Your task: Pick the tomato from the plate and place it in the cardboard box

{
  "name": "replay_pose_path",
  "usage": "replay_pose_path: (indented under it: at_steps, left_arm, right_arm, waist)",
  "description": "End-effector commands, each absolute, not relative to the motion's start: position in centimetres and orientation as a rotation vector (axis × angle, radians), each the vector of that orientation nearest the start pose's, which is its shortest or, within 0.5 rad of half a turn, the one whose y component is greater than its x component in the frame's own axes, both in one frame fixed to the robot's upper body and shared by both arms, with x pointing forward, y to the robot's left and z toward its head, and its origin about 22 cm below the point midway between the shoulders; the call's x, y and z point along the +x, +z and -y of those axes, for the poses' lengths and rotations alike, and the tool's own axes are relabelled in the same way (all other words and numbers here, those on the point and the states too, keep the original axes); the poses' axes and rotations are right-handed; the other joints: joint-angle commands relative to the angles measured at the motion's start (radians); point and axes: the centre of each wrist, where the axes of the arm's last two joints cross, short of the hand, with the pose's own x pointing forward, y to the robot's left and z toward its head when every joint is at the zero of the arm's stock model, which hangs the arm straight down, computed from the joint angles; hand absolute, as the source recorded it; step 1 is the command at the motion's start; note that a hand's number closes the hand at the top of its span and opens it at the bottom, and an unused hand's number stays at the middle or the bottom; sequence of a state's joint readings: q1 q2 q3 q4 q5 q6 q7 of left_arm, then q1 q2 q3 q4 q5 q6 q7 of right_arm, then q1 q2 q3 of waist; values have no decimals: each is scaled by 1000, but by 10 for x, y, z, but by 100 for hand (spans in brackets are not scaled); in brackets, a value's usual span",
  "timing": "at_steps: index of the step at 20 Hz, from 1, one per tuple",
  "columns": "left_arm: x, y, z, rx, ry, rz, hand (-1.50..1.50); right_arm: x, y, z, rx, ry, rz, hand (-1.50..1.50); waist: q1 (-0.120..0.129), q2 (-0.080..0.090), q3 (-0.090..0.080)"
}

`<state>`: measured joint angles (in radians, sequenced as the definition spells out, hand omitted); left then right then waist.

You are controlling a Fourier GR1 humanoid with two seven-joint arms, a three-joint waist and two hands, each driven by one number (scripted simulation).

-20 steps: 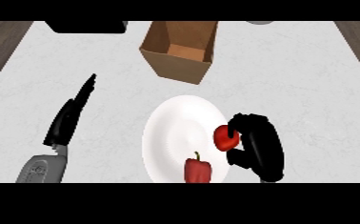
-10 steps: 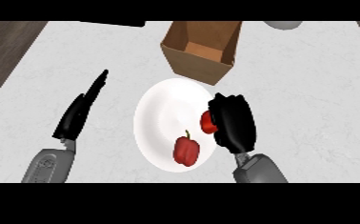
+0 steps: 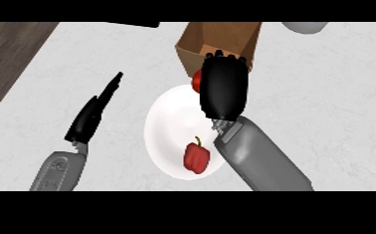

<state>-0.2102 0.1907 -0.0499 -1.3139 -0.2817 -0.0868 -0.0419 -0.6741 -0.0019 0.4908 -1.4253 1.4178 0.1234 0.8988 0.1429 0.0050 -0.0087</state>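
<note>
I have the right hand (image 3: 223, 89) over the far edge of the white plate (image 3: 167, 128), its back toward the camera and its fingers curled round the tomato (image 3: 197, 80). Only a red sliver of the tomato shows at the hand's left side, just in front of the near wall of the cardboard box (image 3: 220, 41). The tomato is off the plate and not yet inside the box. The fingertips lie at the box's near rim, and the box stands open at the far side of the counter (image 3: 316, 103).

On the plate, toward its near edge, lies a red pepper (image 3: 196, 157) with its stem pointing away from me. The right forearm crosses the plate's right rim.

My left hand (image 3: 92, 116) is at the left of the view, well apart from the plate, fingers straight and pressed together, holding nothing.
</note>
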Motion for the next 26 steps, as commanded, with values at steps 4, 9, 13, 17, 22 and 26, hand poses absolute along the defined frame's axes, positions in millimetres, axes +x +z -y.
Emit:
replay_pose_path:
  at_steps: [4,9,13,17,22,26]
  left_arm:
    - [302,8,-243,230,-548,1518,0]
    - [296,-2,-245,236,-527,1500,0]
    - [294,0,-259,252,-513,1493,0]
    - [291,-2,-270,271,-490,1494,0]
    - [291,-5,-265,287,-449,1484,0]
    - [279,-14,-272,286,-455,1487,0]
  right_arm:
    - [326,210,-3,-1626,729,1186,150]
    - [336,239,-19,-1633,614,1131,150]
    - [352,254,-22,-1616,602,1061,150]
    - [366,247,-25,-1596,628,1009,150]
    - [389,225,-10,-1513,675,912,150]
    - [408,207,24,-1221,612,811,-150]
  waist:
    - [9,4,3]
    - [-10,1,3]
    - [-42,-1,5]
    - [-59,2,5]
    - [-89,1,7]
    - [-85,2,8]
